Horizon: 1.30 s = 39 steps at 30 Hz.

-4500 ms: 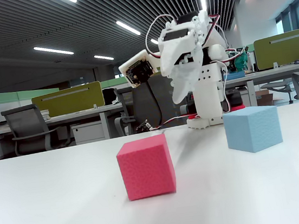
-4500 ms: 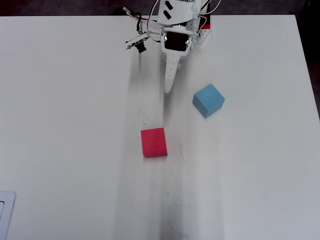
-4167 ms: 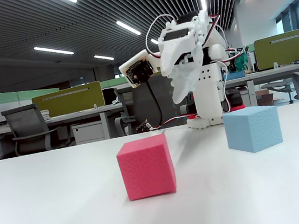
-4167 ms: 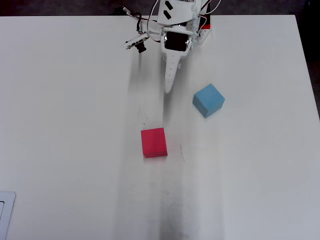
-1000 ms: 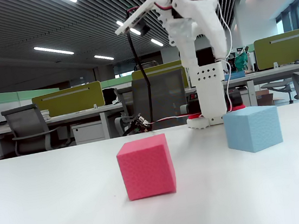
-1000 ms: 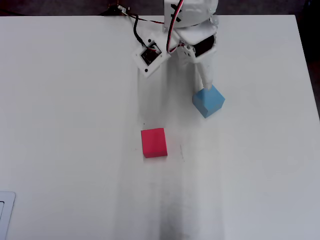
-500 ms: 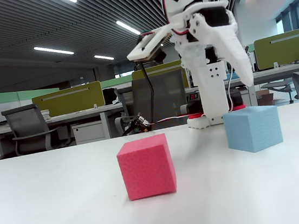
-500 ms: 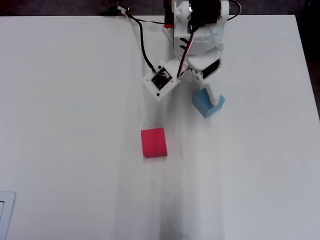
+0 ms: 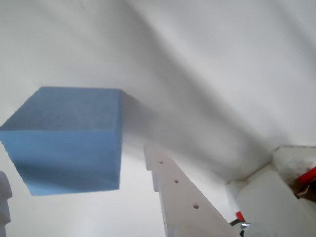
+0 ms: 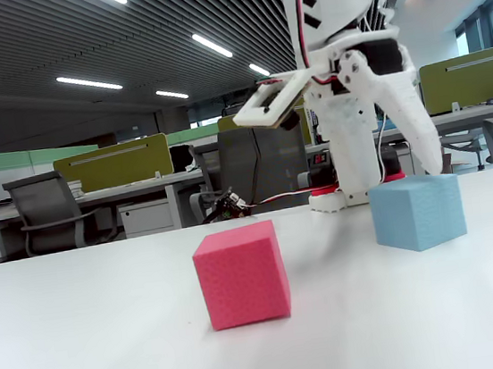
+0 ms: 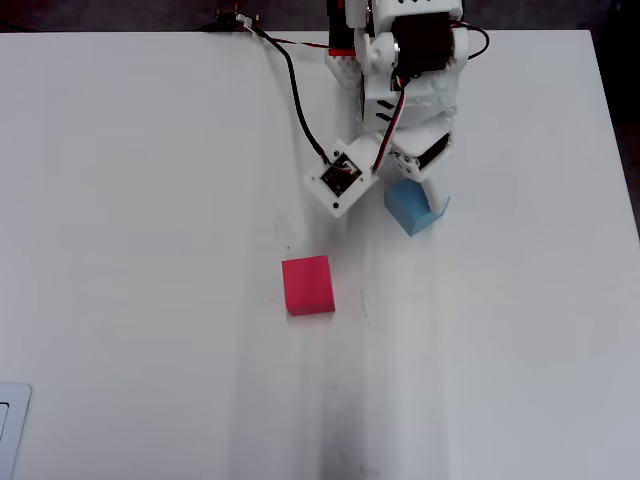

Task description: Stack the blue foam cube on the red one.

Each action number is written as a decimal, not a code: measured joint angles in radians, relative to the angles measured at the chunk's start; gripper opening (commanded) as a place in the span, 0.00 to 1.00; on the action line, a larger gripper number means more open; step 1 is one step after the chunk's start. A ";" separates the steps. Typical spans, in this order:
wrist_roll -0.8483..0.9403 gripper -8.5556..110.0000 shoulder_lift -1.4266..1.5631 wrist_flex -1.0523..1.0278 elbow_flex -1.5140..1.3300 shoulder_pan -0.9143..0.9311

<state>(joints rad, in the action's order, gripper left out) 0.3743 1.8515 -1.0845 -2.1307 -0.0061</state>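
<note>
The blue foam cube [image 10: 418, 211] rests on the white table to the right of the red cube [image 10: 239, 273], apart from it. In the overhead view the blue cube [image 11: 417, 213] lies just below the arm and the red cube [image 11: 308, 285] is lower left of it. My gripper [image 10: 396, 180] has the blue cube between its jaws, which are partly open and closing. In the wrist view the blue cube [image 9: 69, 140] fills the left; one white finger [image 9: 173, 192] stands to its right and the other barely shows at the left edge.
The arm's base [image 11: 400, 40] stands at the table's far edge, with cables [image 11: 290, 80] running off to the left. The table's right edge [image 11: 615, 150] is well to the right of the blue cube. A white object [image 11: 8, 420] sits at the lower left edge.
</note>
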 measured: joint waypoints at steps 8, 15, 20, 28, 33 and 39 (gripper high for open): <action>-0.066 0.32 -0.029 0.095 -0.025 -0.028; -0.112 0.29 -0.035 0.137 -0.029 -0.038; -0.123 0.26 -0.035 0.155 -0.054 -0.052; -0.144 0.25 -0.034 0.164 -0.061 -0.055; -0.184 0.23 -0.034 0.147 -0.018 -0.043; -0.258 0.23 0.002 0.092 0.086 -0.029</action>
<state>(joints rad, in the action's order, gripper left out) 0.1166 1.8530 -0.9925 -2.0448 -0.0353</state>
